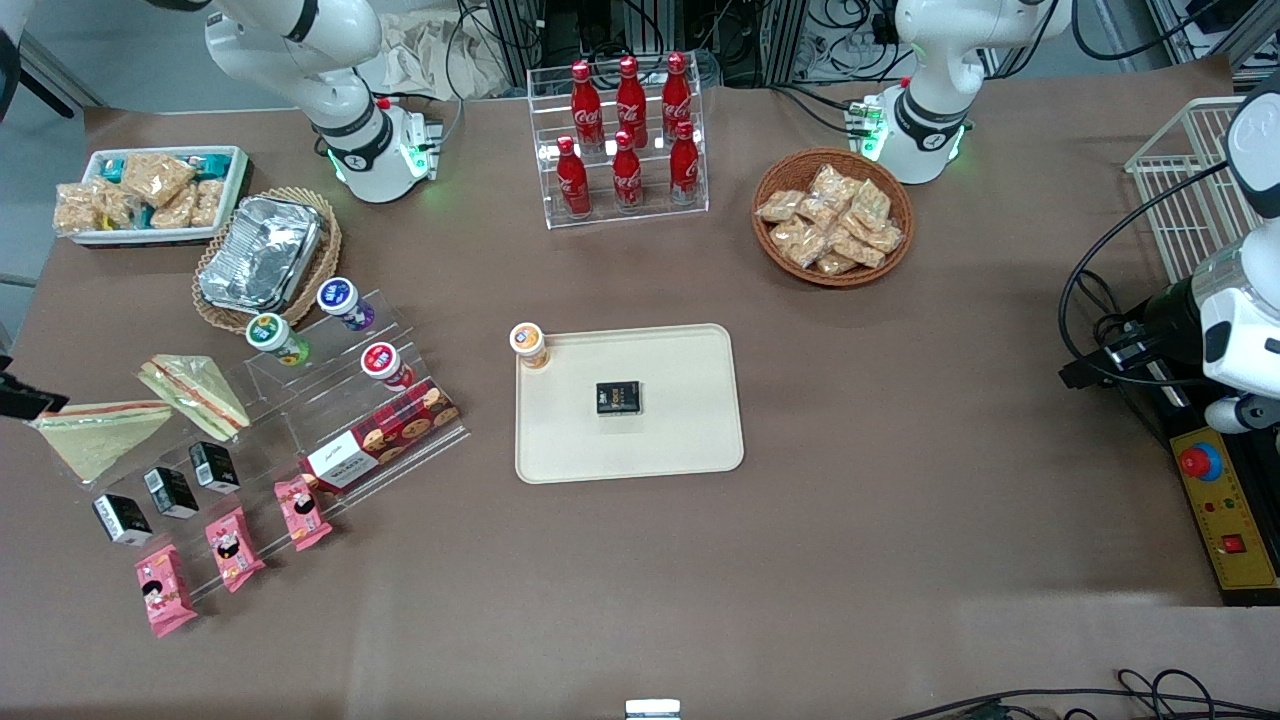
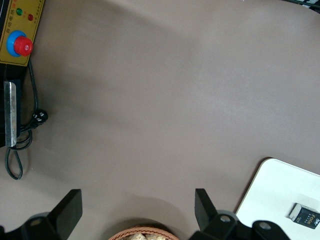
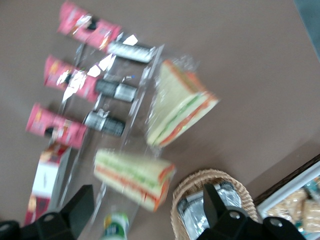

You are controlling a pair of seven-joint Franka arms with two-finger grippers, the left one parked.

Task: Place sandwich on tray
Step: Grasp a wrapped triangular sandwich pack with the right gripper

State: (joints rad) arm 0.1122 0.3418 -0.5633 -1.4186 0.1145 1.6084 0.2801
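A brown cloth is covering the table (image 1: 900, 520), taking soft light with faint sheen patches. Black cables (image 1: 600, 25) and metal framing are crowding the edge farthest from the front camera, and grey floor (image 1: 100, 60) is showing past one corner.

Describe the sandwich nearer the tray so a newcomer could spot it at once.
Start at the cream tray mid-table, then look toward the working arm's end, past the clear stepped rack. The sandwich is a clear-wrapped wedge with red-green filling; its twin lies farther out. The open gripper hovers above.

Front camera overhead; wrist cameras look down.
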